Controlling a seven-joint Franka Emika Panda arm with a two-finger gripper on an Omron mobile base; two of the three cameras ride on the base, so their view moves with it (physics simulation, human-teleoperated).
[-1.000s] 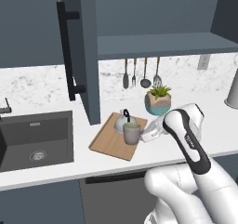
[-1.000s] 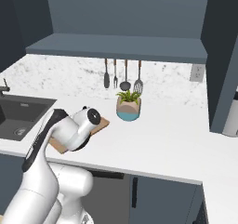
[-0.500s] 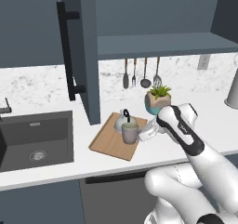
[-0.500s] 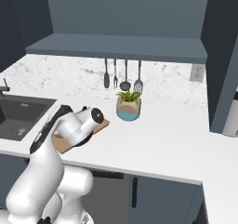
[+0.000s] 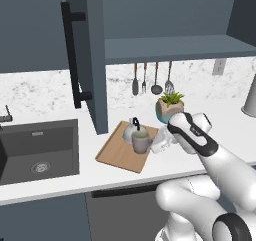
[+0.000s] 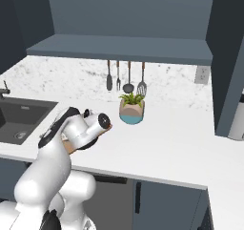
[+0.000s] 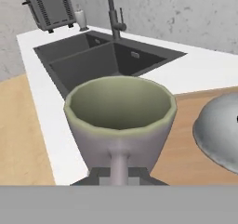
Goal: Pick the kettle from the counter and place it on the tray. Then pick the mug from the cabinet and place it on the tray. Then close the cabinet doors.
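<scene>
The olive-grey mug [image 7: 120, 111] stands upright at the near right edge of the wooden tray [image 5: 119, 150], right in front of the silver kettle [image 5: 134, 131]. Whether it rests on the board or hangs just above it, I cannot tell. My gripper [image 7: 120, 176] comes at it from the right and is shut on its side handle; in the left base view the gripper [image 5: 156, 144] sits just right of the mug [image 5: 140, 143]. In the hand view the kettle [image 7: 219, 134] and the tray [image 7: 183, 139] lie to the right. The cabinet door [image 5: 89, 55] stands open above the tray's left end.
The teal-and-tan plant pot [image 5: 169, 108] stands behind my hand, under hanging utensils [image 5: 150, 79]. The dark sink [image 5: 39, 151] lies left of the tray, its faucet [image 7: 113, 11] beyond. A second cabinet door [image 6: 228, 67] is open at the right.
My wrist and forearm have turned and shifted slightly beside the tray. The mug has shifted slightly with the gripper; the kettle stays where it was.
</scene>
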